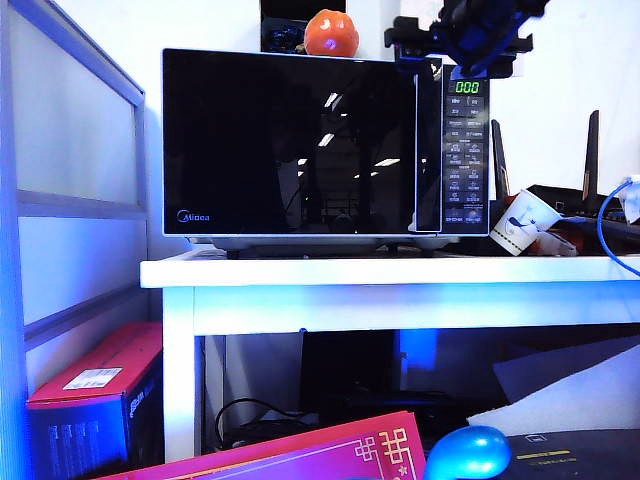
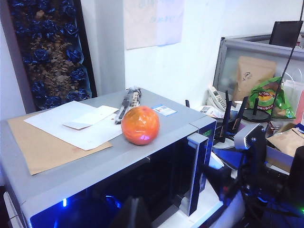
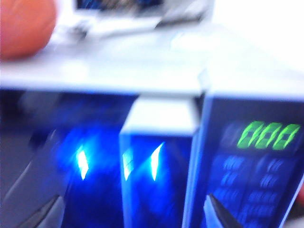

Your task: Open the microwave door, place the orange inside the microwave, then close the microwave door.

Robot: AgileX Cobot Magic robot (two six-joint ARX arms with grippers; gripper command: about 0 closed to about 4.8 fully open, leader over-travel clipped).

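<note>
So the right claw point(image 3: 128, 209) is hanging right in front of the top of the vertical black handle strip point(image 3: 159, 161). Its two dark fingertips point(image 3: 223, 213) stand wide apart on either side of that strip, with nothing between them but air. In the exterior view you can see the right claw point(image 1: 462, 45) up at the top right corner of the big boxy black-and-silver Midea microwave point(image 1: 325, 145), over the green display point(image 1: 467, 87). The right wrist picture is pretty blurry, so whether a finger is actually touching the handle, I can't tell.

The left claw point(image 2: 135, 213) is only a dark shape at the edge of its own camera. I honestly can't tell if it's open or shut, and it's not on anything I can see.

The glossy black glass microwave door point(image 1: 290, 140) is shut. The small round bright orange point(image 2: 140, 125) sits on the microwave's grey top, just beside some white paper sheets point(image 2: 76, 123).

Handling-wise: I'd guess the door is stiff and hinged on its left, so grab the handle strip, not the slick glass. The orange looks firm but smooth and it'll roll, so pinch it across the middle, gently. The white surface point(image 1: 400, 272) underneath looks solid.
</note>
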